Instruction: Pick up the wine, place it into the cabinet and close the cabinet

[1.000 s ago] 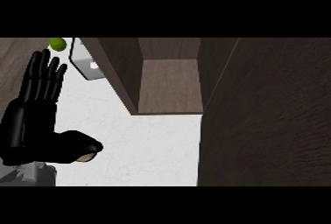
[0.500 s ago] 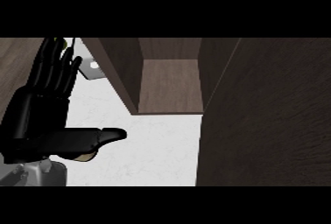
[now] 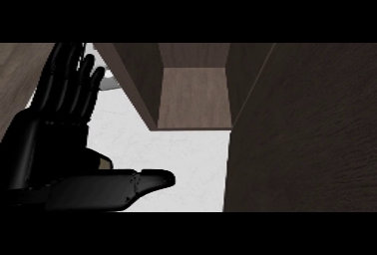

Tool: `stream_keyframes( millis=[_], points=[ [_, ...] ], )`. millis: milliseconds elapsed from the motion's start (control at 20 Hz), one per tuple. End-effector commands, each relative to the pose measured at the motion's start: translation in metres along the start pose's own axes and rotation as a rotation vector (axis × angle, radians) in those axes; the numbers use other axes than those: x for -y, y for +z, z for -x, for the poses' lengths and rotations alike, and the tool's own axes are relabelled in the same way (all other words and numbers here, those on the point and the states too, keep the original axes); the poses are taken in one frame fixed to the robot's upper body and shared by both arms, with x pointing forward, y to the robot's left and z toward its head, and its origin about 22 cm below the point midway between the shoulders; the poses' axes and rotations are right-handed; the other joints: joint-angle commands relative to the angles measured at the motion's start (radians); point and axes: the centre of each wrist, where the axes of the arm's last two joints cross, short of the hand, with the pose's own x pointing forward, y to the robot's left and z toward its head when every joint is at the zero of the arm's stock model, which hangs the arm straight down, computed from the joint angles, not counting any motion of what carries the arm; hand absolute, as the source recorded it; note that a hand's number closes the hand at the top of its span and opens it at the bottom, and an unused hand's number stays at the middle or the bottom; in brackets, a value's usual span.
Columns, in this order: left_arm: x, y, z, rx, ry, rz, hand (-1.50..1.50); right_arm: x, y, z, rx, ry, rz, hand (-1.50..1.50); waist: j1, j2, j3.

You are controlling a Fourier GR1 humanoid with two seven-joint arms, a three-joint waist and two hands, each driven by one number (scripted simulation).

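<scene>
Nearest the lower edge of the head view, at the left, a black hand [image 3: 55,149] fills much of the picture; it is the only hand that shows, and from its place it reads as the left hand. Its thumb [image 3: 129,184] lies stretched out flat toward the right, low over the white desk [image 3: 184,154], and its tip ends about mid-picture. A small tan patch shows just above the thumb's root, between thumb and palm; what it belongs to cannot be told, and the wine itself cannot be made out anywhere for certain. Above the palm the fingers [image 3: 70,84] rise straight and close together, pointing up toward the far left corner, so the hand stands open and curls round nothing that can be seen. Beside the fingertips, a small light grey thing [image 3: 109,82] peeks out at the desk's far edge, mostly hidden. To the right of the hand, the dark brown cabinet [image 3: 191,94] stands open, with a bare brown inner panel between its two side walls. The wide wooden door [image 3: 309,134] covers the right side, from near to far.
</scene>
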Motion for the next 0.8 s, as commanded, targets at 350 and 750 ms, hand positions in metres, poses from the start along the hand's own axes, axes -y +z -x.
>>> stream_keyframes(
  millis=[350,750],
  points=[
    [0.016,0.018,-0.026,-0.022,0.009,-0.052,-1.5,-0.013,0.02,-0.048,0.063,-0.042,0.003,-1.5,0.004,-0.001,0.0],
    [0.001,0.018,-0.034,0.019,-0.018,-0.108,-1.5,-0.019,0.025,-0.06,0.062,-0.018,0.009,-1.5,0.0,0.001,-0.002]
  ],
)
